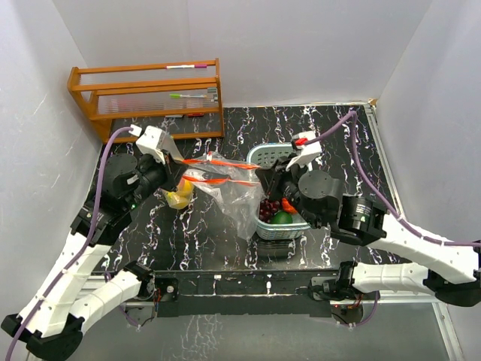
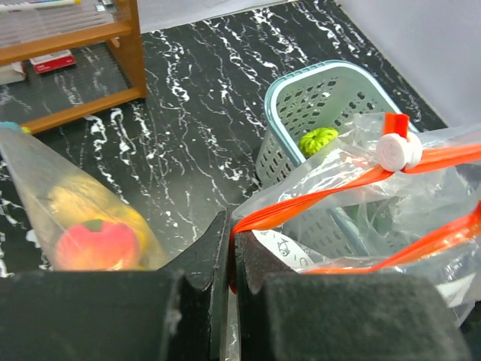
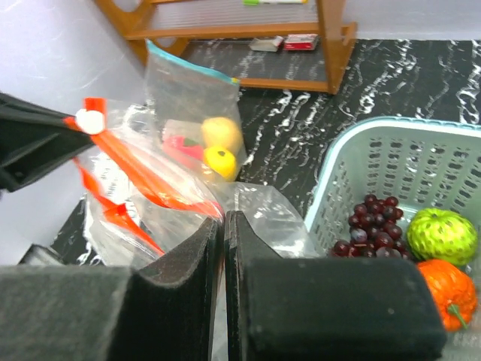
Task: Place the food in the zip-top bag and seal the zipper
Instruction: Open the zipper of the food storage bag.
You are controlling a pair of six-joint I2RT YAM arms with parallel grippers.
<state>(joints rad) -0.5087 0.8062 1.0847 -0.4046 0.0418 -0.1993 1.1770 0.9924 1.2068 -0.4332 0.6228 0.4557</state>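
Note:
A clear zip-top bag (image 1: 229,192) with an orange zipper (image 2: 316,199) and a white slider (image 2: 398,150) hangs stretched between both grippers. My left gripper (image 2: 231,241) is shut on the orange zipper's end. My right gripper (image 3: 224,226) is shut on the bag's opposite edge, beside the teal basket (image 3: 353,143). In the basket lie dark grapes (image 3: 372,229), a bumpy green fruit (image 3: 442,235) and an orange-red fruit (image 3: 449,289). The held bag looks empty of food.
A second clear bag (image 3: 199,98) with a teal top lies on the table at the left, holding yellow fruits (image 3: 218,135) and a red-orange one (image 2: 94,244). A wooden rack (image 1: 146,94) stands at the back left. White walls close in on three sides.

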